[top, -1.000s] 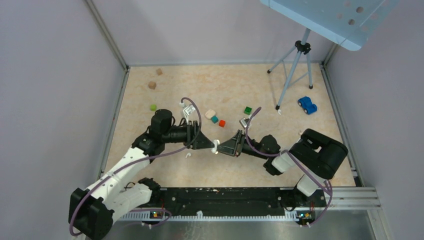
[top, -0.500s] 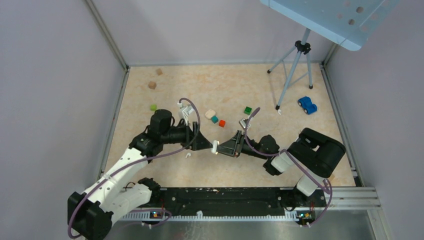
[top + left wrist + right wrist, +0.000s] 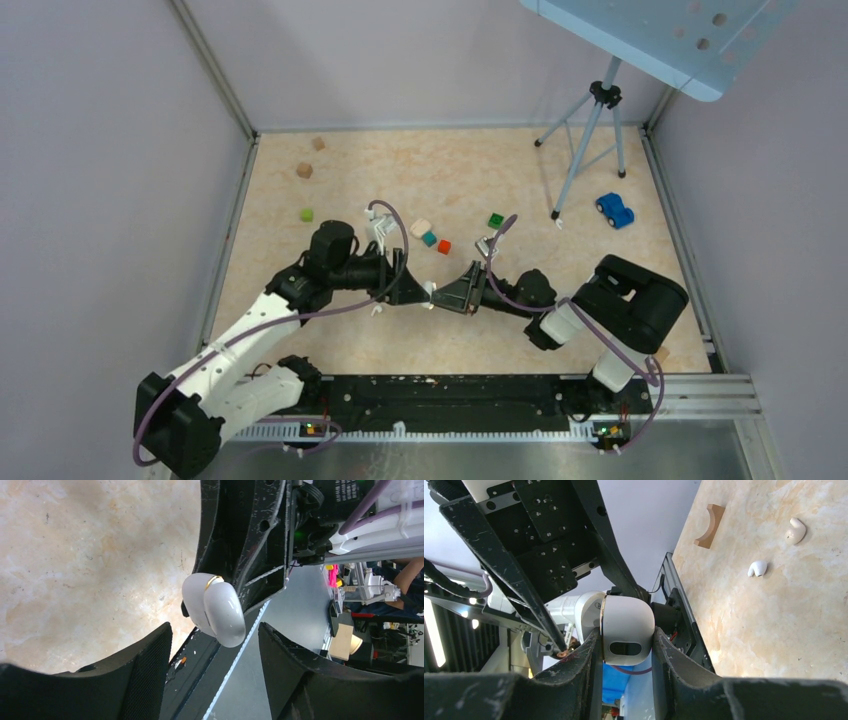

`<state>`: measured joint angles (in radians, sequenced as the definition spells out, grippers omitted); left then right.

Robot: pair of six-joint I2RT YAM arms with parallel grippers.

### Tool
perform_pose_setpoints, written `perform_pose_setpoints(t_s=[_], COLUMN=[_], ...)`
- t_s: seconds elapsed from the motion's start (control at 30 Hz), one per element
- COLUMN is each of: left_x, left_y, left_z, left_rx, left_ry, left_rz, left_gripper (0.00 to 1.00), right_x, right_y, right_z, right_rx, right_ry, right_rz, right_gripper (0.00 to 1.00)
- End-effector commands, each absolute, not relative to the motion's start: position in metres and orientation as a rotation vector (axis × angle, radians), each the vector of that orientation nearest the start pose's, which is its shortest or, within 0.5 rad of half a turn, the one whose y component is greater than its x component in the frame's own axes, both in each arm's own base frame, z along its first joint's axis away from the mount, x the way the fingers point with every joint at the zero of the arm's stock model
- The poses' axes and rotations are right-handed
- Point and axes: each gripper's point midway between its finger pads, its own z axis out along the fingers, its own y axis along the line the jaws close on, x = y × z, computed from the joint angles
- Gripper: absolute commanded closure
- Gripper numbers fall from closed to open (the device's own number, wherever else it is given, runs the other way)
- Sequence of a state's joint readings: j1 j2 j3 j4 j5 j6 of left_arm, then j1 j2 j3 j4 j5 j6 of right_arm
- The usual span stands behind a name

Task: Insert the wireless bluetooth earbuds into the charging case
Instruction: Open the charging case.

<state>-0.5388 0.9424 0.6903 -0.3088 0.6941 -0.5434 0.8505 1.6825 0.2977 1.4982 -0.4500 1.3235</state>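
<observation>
Fingers (image 3: 574, 680), right gripper (image 3: 625, 640): clamped on charging case (image 3: 626, 620), held up for lid access
Left gripper (image 3: 214, 630): jaws apart either side of case, gripping nothing
Earbuds (image 3: 756, 568): loose on table (image 3: 774, 630), awaiting insertion

Glossy, smooth plastic charging case (image 3: 214, 611)

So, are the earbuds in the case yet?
Out. In the right wrist view two earbuds lie loose on the table, apart from the case clamped in the right gripper.

Two earbuds (image 3: 796, 530) (image 3: 757, 568), one charging case (image 3: 626, 630), four coloured cubes (image 3: 306, 214) (image 3: 496, 220) (image 3: 429, 238) (image 3: 444, 246), two tan wooden blocks (image 3: 318, 143) (image 3: 304, 170), one blue toy car (image 3: 614, 210).
</observation>
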Motion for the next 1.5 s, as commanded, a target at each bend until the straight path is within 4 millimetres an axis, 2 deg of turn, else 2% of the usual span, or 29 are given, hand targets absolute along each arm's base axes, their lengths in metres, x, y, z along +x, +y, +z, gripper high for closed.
perform_pose_setpoints(t_s=[0.0,0.13,0.23,0.43,0.7,0.87,1.07,1.2,1.33,1.47], left_x=[0.171,0.174,0.172,0.176,0.18,0.178,0.178,0.17,0.166,0.165], left_y=[-0.25,-0.25,-0.249,-0.233,-0.223,-0.223,-0.225,-0.234,-0.238,-0.243], left_z=[0.196,0.188,0.192,0.186,0.21,0.235,0.249,0.255,0.254,0.236], left_rx=[0.44,0.421,0.44,0.409,0.37,0.389,0.365,0.391,0.405,0.395], left_ry=[2.229,2.256,2.248,2.284,2.222,2.172,2.127,2.061,2.048,2.11], left_rz=[-1.325,-1.3,-1.302,-1.157,-1.093,-1.105,-1.144,-1.253,-1.307,-1.341], left_gripper=[0.32,0.33,0.34,0.34,0.33,0.33,0.31,0.2,0.18,0.2], right_x=[0.149,0.148,0.146,0.146,0.144,0.142,0.142,0.141,0.141,0.14], right_y=[0.351,0.35,0.348,0.345,0.341,0.339,0.339,0.337,0.336,0.337], right_z=[0.214,0.214,0.212,0.214,0.217,0.219,0.22,0.22,0.221,0.222], right_rx=[-0.171,-0.171,-0.174,-0.182,-0.197,-0.204,-0.206,-0.204,-0.207,-0.21], right_ry=[1.588,1.586,1.588,1.582,1.583,1.578,1.574,1.568,1.562,1.559], right_rz=[2.077,2.08,2.076,2.066,2.038,2.035,2.034,2.036,2.038,2.043], right_gripper=[1.0,1.0,1.0,1.0,1.0,1.0,1.0,1.0,1.0,1.0])
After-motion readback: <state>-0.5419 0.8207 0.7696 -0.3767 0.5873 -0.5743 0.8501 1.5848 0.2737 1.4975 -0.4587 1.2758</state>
